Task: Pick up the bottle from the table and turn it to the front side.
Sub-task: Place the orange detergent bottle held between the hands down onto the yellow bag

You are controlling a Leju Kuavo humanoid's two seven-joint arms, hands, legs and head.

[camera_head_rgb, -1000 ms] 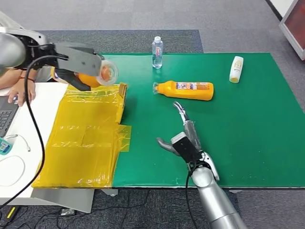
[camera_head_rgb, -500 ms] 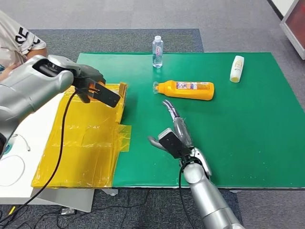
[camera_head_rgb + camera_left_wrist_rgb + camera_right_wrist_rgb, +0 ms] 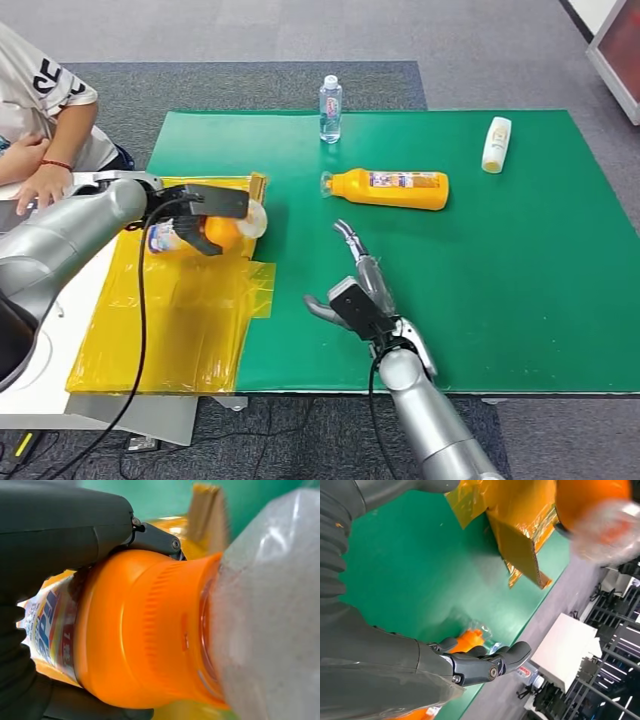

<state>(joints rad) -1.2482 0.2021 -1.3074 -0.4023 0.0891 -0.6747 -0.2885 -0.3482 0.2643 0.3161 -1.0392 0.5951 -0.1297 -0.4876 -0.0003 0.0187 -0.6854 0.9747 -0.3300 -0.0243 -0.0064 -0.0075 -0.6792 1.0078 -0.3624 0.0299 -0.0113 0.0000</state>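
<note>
My left hand (image 3: 198, 208) grips an orange bottle (image 3: 217, 233) with a clear cap, holding it on its side just above the yellow sheet (image 3: 173, 310). In the left wrist view dark fingers (image 3: 53, 530) wrap the orange bottle (image 3: 151, 630) near its label, and the clear cap (image 3: 271, 605) points away. A second orange bottle (image 3: 392, 188) lies on its side on the green mat (image 3: 513, 280). My right hand (image 3: 361, 298) hovers open over the mat's near side, short of that bottle, with nothing in its fingers (image 3: 482, 666).
A small clear water bottle (image 3: 330, 108) stands at the mat's far edge. A white-and-yellow bottle (image 3: 496, 145) lies at the far right. A person (image 3: 41, 120) sits at the far left beside the white table (image 3: 30, 360).
My left arm has swung down and right, bringing the held bottle low over the yellow sheet. My right hand has drifted a little to the left, still open.
</note>
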